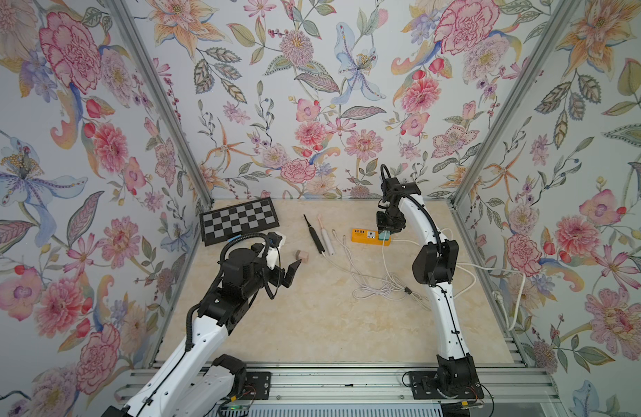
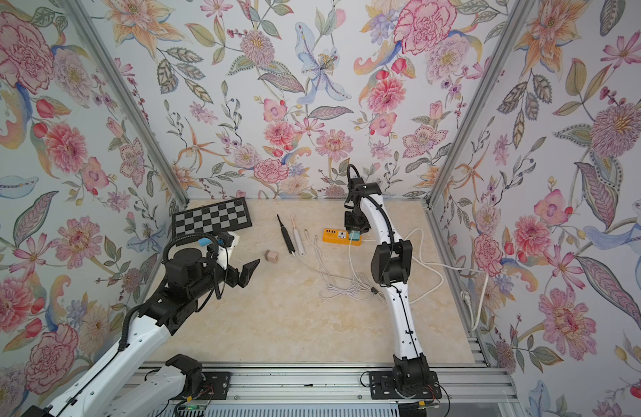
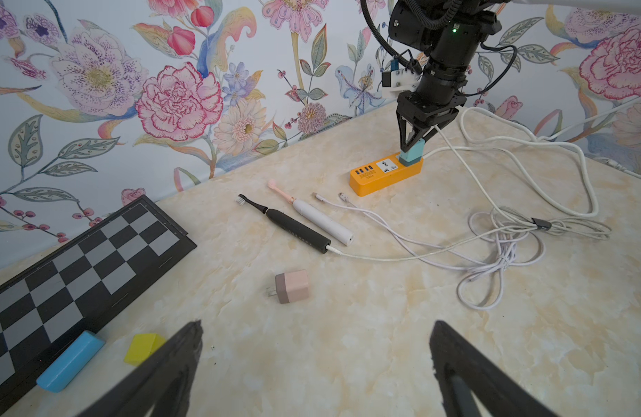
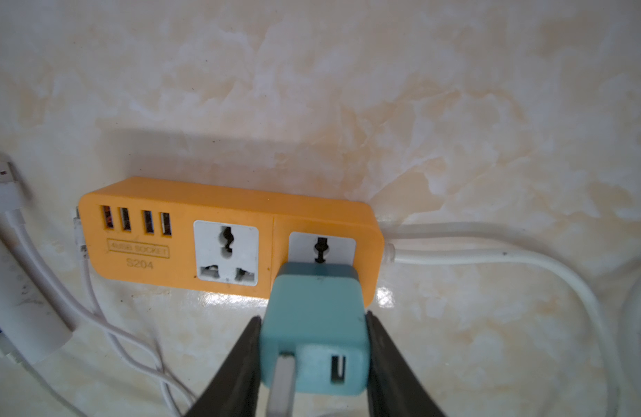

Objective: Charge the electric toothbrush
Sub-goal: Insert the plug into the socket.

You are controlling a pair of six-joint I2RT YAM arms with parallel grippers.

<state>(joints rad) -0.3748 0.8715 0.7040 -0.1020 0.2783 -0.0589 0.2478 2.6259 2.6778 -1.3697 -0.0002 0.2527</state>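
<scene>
A black electric toothbrush (image 3: 297, 229) lies mid-table with a white cable (image 3: 384, 257) plugged into its base. Beside it lies a white toothbrush with a pink head (image 3: 322, 222). My right gripper (image 4: 313, 317) is shut on a teal charger adapter (image 4: 315, 325), which stands on the end socket of the orange power strip (image 4: 189, 231); a white cable (image 4: 281, 382) sits in one of its USB ports. In a top view the adapter (image 1: 384, 235) shows under the right wrist. My left gripper (image 3: 317, 335) hovers open and empty, near a pink adapter (image 3: 293, 286).
A folded chessboard (image 3: 77, 263) lies at the far left, with a blue block (image 3: 71, 361) and a yellow block (image 3: 144, 348) next to it. Two loose cable ends (image 3: 317, 196) and tangled white cords (image 3: 499, 267) cover the table's right half. The strip's thick cord (image 1: 467, 269) runs right.
</scene>
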